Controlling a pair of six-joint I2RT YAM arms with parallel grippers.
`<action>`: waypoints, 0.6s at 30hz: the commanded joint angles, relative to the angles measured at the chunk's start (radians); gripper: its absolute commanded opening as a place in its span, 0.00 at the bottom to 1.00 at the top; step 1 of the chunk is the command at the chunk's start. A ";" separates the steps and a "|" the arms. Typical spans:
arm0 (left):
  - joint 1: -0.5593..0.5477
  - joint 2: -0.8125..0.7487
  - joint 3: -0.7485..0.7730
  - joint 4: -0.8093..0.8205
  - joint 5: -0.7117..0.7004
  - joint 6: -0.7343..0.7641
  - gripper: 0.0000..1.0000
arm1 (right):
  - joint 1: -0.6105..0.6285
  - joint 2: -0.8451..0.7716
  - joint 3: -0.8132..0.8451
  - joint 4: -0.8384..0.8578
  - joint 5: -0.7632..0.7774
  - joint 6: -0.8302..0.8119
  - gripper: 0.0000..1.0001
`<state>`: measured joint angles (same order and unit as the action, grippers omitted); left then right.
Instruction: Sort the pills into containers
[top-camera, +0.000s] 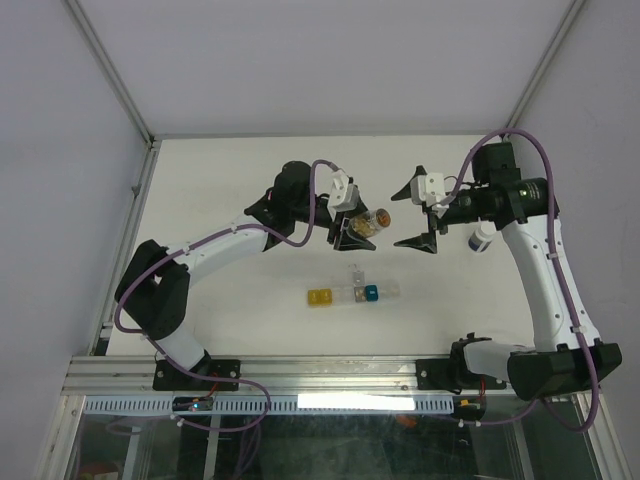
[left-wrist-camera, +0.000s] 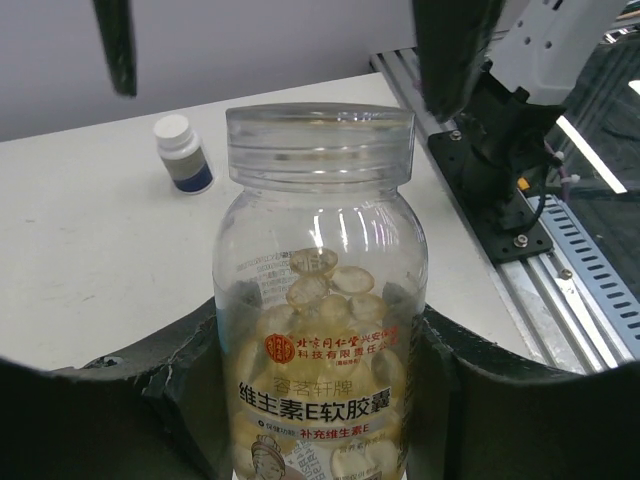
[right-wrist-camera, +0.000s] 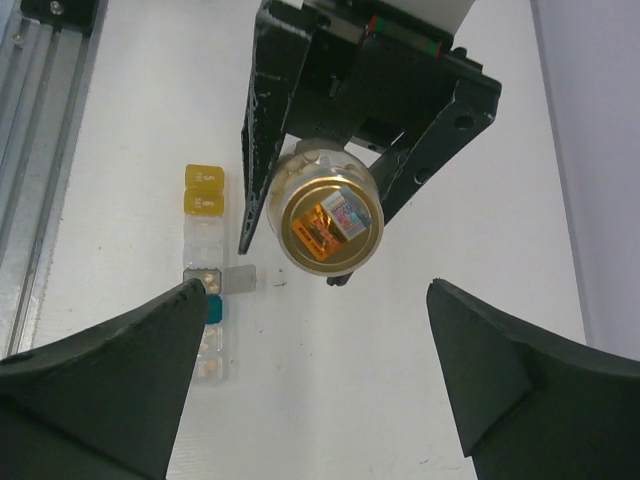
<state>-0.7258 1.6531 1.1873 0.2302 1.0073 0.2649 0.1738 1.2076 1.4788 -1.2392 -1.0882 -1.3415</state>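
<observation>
My left gripper (top-camera: 358, 230) is shut on a clear pill bottle (left-wrist-camera: 320, 300) with a clear cap, half full of pale yellow pills (left-wrist-camera: 330, 290). Its capped end (right-wrist-camera: 328, 222) points toward my right gripper (right-wrist-camera: 315, 290), which stands wide open just short of it, with nothing between its fingers. In the top view the right gripper (top-camera: 398, 219) is to the right of the bottle (top-camera: 368, 222). The containers (top-camera: 350, 294) lie in a row below: yellow cells (right-wrist-camera: 203, 190), a grey cell (right-wrist-camera: 203, 280) with its lid open, a teal cell (right-wrist-camera: 214, 310), and clear cells holding a few pills (right-wrist-camera: 208, 366).
A small white-capped bottle (top-camera: 482, 238) stands upright on the table right of the right gripper, also seen as the small bottle (left-wrist-camera: 182, 152) in the left wrist view. The metal rail (top-camera: 300, 375) and arm bases run along the near table edge.
</observation>
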 joint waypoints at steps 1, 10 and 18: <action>-0.001 0.004 0.046 -0.011 0.116 0.013 0.00 | 0.012 0.013 -0.005 -0.029 -0.066 -0.160 0.93; -0.001 0.018 0.057 -0.024 0.122 0.014 0.00 | 0.092 0.035 -0.008 0.042 -0.030 -0.037 0.80; -0.003 0.009 0.053 -0.027 0.123 0.018 0.00 | 0.115 0.027 -0.031 0.105 -0.005 0.041 0.65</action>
<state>-0.7258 1.6840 1.1961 0.1791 1.0824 0.2653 0.2794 1.2430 1.4578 -1.1995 -1.0851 -1.3556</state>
